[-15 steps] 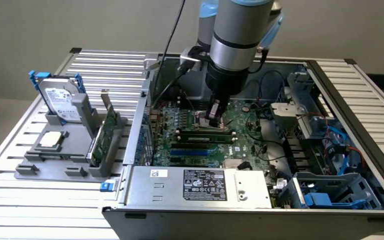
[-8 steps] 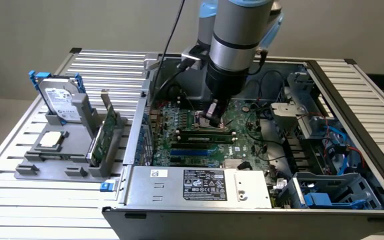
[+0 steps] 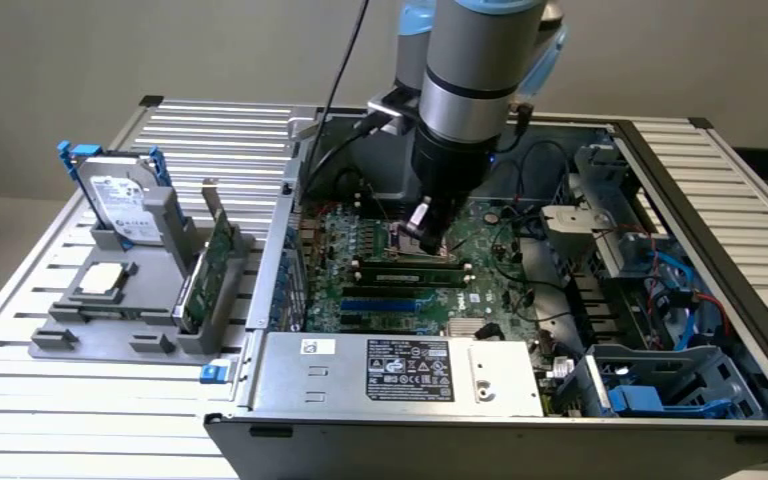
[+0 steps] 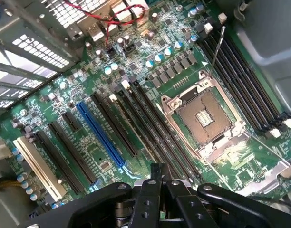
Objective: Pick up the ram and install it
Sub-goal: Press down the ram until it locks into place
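**Q:** Green stick, the ram, where's it at?

**A:** Ext. view: ram (image 3: 411, 265) lies lengthwise along the memory slots (image 4: 152, 130) on the motherboard (image 3: 498, 295), inside the open PC case (image 3: 398, 372). It's just at 6 o'clock of the hand (image 3: 424, 232). Dark chips show along its face. Can't tell if it's fully seated.

**Q:** Hand state?

**A:** Closed all the way, fingertips (image 4: 157, 170) pressed together. Nothing visible btw. them in the wrist view. They sit right over the long black slots beside the CPU socket (image 4: 202, 116), which is bare w/ its metal frame around it. Whether the tips touch the ram, can't tell.

**Q:** Arm?

**A:** Grey arm (image 3: 471, 70) comes straight down into the case from 12 o'clock, black cables trailing off it.

**Q:** Other stuff on the board?

**A:** Blue slot (image 4: 100, 135) among black ones, a cream slot (image 4: 38, 166) further out, red and black wires (image 4: 110, 21) near the perforated case wall.

**Q:** Outside the case?

**A:** Slatted metal table (image 3: 211, 130) carries it all. At 9 o'clock of the case, a grey holder (image 3: 104, 340) w/ a hard drive (image 3: 124, 205) standing upright in a blue bracket, a square chip (image 3: 101, 281) lying flat, and a taller green card (image 3: 211, 268) on edge, nearest the case. PSU w/ a label (image 3: 411, 365) sits at 6 o'clock of the board.
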Controlling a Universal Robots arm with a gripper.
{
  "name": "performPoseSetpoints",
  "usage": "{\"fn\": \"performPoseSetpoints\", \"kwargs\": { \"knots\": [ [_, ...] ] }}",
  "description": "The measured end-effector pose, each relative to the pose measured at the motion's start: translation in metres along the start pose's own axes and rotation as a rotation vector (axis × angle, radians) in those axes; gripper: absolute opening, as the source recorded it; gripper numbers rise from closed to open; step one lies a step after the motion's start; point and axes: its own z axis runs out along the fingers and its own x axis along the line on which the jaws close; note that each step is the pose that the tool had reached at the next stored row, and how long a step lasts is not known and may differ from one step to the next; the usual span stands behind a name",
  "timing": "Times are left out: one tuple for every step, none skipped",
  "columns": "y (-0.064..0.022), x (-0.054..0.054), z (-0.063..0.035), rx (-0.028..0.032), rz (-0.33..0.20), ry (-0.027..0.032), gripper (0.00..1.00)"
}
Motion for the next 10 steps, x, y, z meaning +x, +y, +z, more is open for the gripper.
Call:
{"fn": "performPoseSetpoints", "kwargs": {
  "knots": [
    [0.0,0.0,0.0,0.0005,0.016,-0.0008,0.11],
    [0.0,0.0,0.0,0.001,0.032,-0.0018,0.11],
    [0.0,0.0,0.0,0.0015,0.049,-0.0027,0.11],
    [0.0,0.0,0.0,0.0019,0.066,-0.0036,0.11],
    [0.0,0.0,0.0,0.0025,0.082,-0.0045,0.11],
    [0.0,0.0,0.0,0.003,0.099,-0.0054,0.11],
    [0.0,0.0,0.0,0.0034,0.116,-0.0063,0.11],
    [0.0,0.0,0.0,0.004,0.134,-0.0073,0.11],
    [0.0,0.0,0.0,0.0045,0.151,-0.0082,0.11],
    [0.0,0.0,0.0,0.005,0.168,-0.0092,0.11]
  ]
}}
